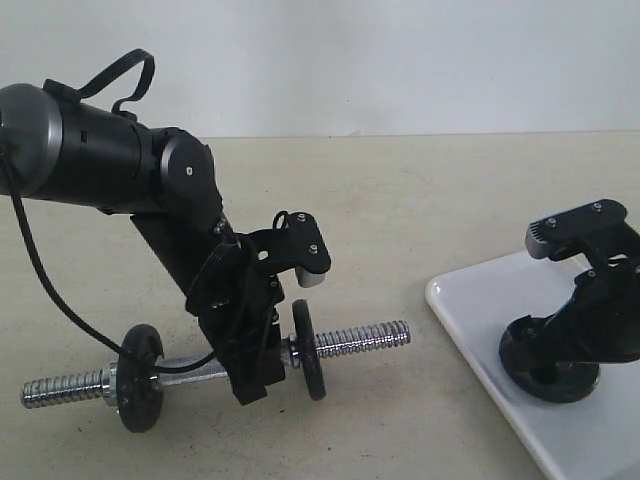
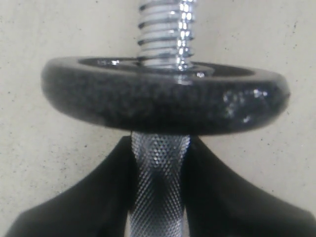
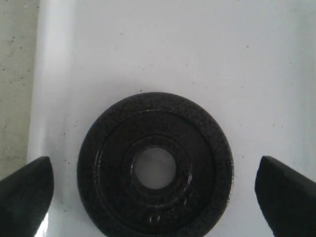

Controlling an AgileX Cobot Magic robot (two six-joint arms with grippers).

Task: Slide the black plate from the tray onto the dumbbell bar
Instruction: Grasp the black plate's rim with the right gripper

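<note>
Left tool (image 1: 250, 372) is clamping the short shiny chrome dumbbell bar (image 1: 365, 338) at its middle, its black fingers (image 2: 98, 197) pressing on either side of the knurled grip. This bar is lying roughly level just above the pale beige surface (image 1: 400, 200), with its screw-threaded ends sticking out to either side. Two small round black cast-iron discs are already sitting on it, both standing on edge: one (image 1: 138, 378) on the far-left side of the left tool and the other (image 1: 308, 350) just beside the tool on its right. In the left wrist view this nearer disc (image 2: 163, 101) is filling the width of the picture, with the threaded end rising beyond it.

Right tool (image 1: 560, 350) is hanging low over the large shallow glossy white rectangular tray (image 1: 470, 320), well apart from the bar. Its fingers (image 3: 27, 192) are spread wide, one on each side of the small round black plate (image 3: 113, 163), and in the right wrist view a gap of white tray is showing between each fingertip and the plate's rim. That black plate is lying flat in the tray, near the tray's rounded edge closest to the bar, with its centre hole facing up.
</note>
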